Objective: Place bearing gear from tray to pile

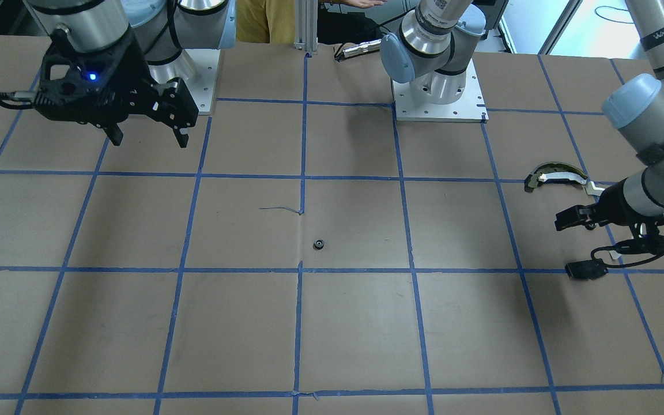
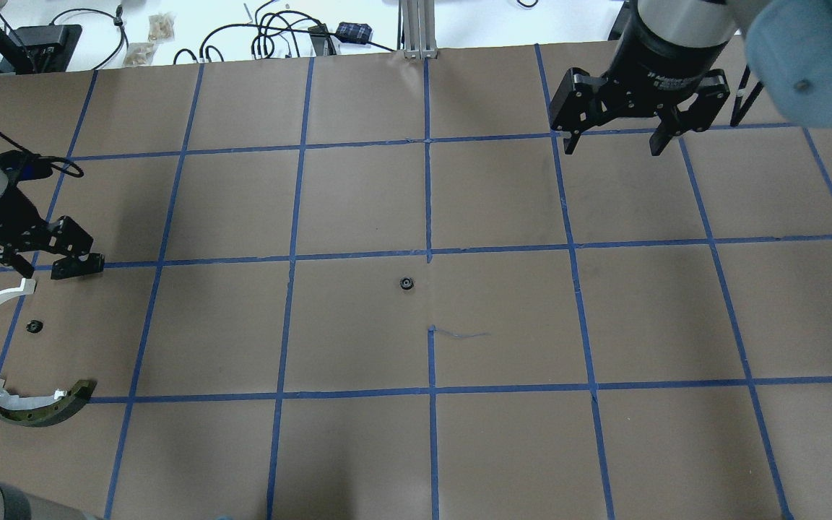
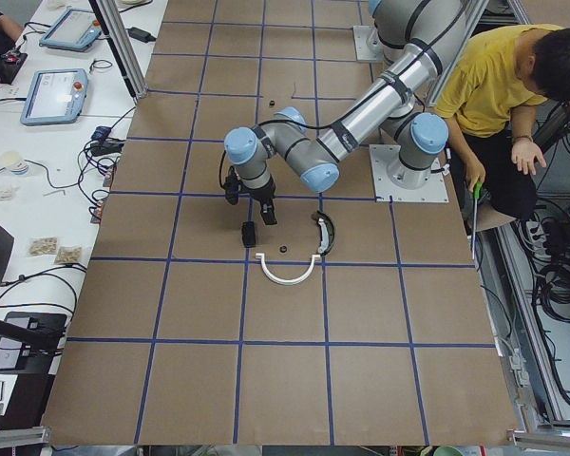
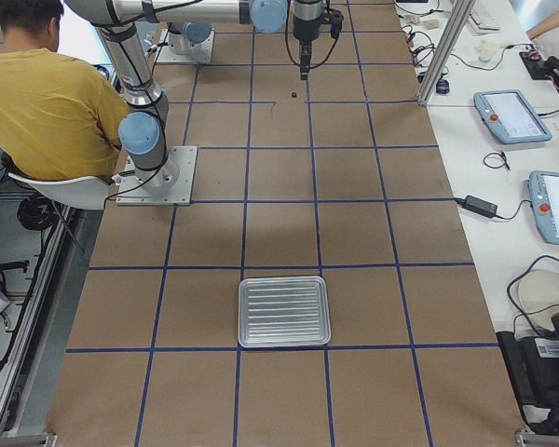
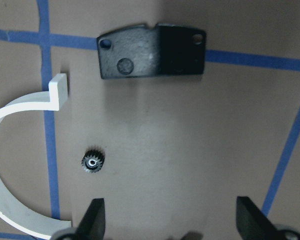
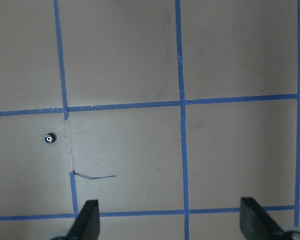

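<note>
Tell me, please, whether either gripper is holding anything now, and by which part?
Nothing is held. The left gripper and the right gripper are both open and empty, above the table.

Matt paper table [image 2: 358,202], smooth plastic arc [image 5: 30,102], tray [image 4: 284,312] — ribbed metal
</note>
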